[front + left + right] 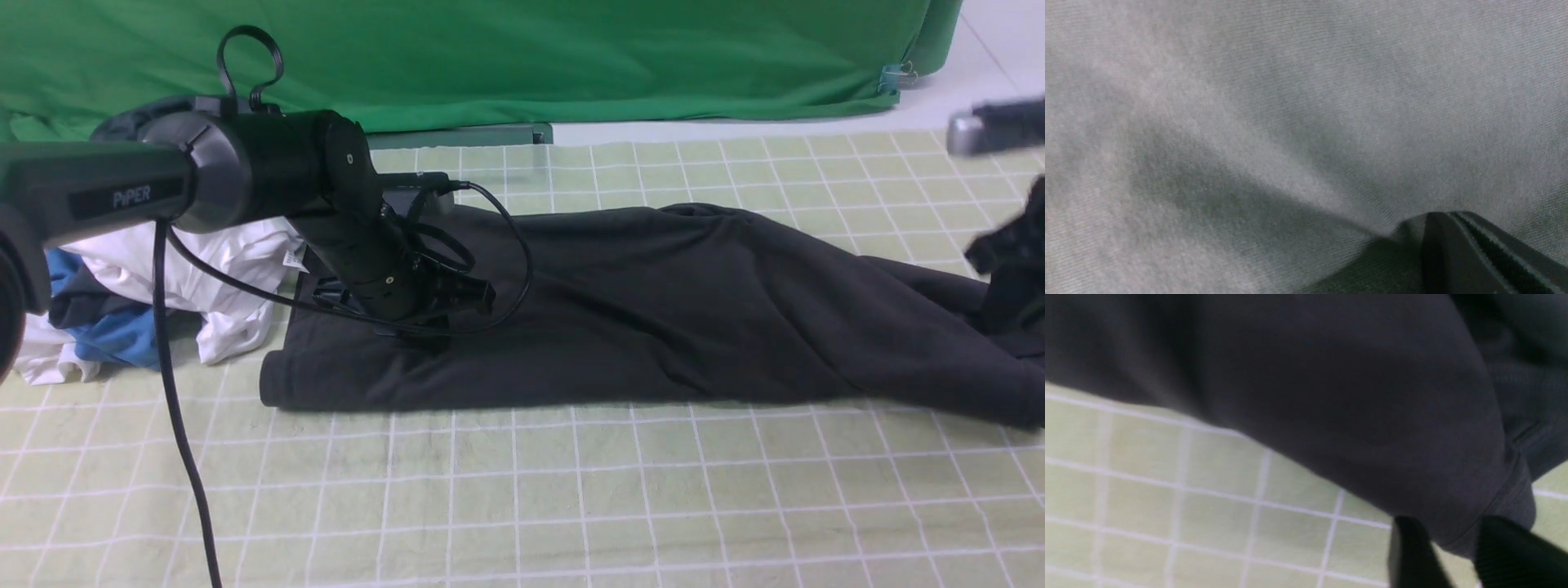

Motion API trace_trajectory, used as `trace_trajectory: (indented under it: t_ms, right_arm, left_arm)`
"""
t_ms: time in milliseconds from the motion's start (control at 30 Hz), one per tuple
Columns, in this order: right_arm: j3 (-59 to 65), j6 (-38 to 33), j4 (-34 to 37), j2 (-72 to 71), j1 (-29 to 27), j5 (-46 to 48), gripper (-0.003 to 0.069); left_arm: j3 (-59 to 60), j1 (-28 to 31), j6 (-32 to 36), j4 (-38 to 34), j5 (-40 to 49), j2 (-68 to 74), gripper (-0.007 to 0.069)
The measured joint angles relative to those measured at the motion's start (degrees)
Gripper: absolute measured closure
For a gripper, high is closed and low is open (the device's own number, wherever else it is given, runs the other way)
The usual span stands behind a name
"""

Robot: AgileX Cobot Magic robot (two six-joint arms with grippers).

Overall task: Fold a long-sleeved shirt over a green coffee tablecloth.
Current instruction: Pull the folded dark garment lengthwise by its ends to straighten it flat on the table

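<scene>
The black long-sleeved shirt lies stretched sideways across the green coffee tablecloth, folded into a long band. My left gripper presses down on the shirt's left end. In the left wrist view the shirt fills the picture, and a ridge of cloth runs into the shut left gripper. My right gripper is blurred at the shirt's right end. Its wrist view shows the right gripper open, a ribbed edge of the shirt lying on the tablecloth below its fingers.
A pile of white and blue garments sits at the left, touching the shirt's end. A plain vivid green backdrop hangs along the back. The left arm's black cable drops across the front left of the cloth.
</scene>
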Motion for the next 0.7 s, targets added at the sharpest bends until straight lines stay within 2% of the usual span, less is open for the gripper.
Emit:
trace_trajectory:
  t_ms: [33,67,100,133,167,300,467,567,633,667,700]
  right_arm:
    - [0.2,0.0,0.0,0.1,-0.1,-0.3,0.0368]
    - [1.6,0.0,-0.4,1.0,-0.6,-2.1,0.0291]
    - [1.7,0.0,-0.6,1.1,-0.7,-2.5,0.0284]
    - [2.1,0.1,-1.0,2.2,-0.9,-4.6,0.0237]
    - [2.2,0.3,-1.2,2.8,-1.1,-5.7,0.0225]
    - [2.2,1.6,-1.3,5.7,-2.1,-10.6,0.0207]
    - [2.2,2.1,-1.4,9.6,-2.8,-12.5,0.0207]
    - [2.2,2.1,-1.4,10.8,-2.8,-12.5,0.0279]
    - [2.2,1.8,-1.2,10.7,-2.8,-12.5,0.0424]
    - [2.2,1.8,-1.2,10.6,-2.8,-12.5,0.0442]
    - [2.2,1.8,-1.2,10.0,-2.8,-12.5,0.0569]
  left_arm:
    - [0.0,0.0,0.0,0.0,0.0,0.0,0.0613]
    - [0.0,0.0,0.0,0.0,0.0,0.0,0.0613]
    - [0.0,0.0,0.0,0.0,0.0,0.0,0.0613]
    - [0.0,0.0,0.0,0.0,0.0,0.0,0.0613]
    - [0.0,0.0,0.1,0.0,0.0,0.0,0.0613]
    - [0.0,0.0,0.6,-0.1,0.1,-0.1,0.0613]
    - [0.0,0.0,1.0,-0.1,0.1,-0.1,0.0613]
    - [0.0,0.0,1.0,-0.1,0.1,-0.1,0.0613]
    - [0.0,0.0,1.1,-0.1,0.1,-0.1,0.0613]
    - [0.0,0.0,1.1,-0.1,0.1,-0.1,0.0613]
    - [0.0,0.0,1.1,-0.1,0.1,-0.1,0.0613]
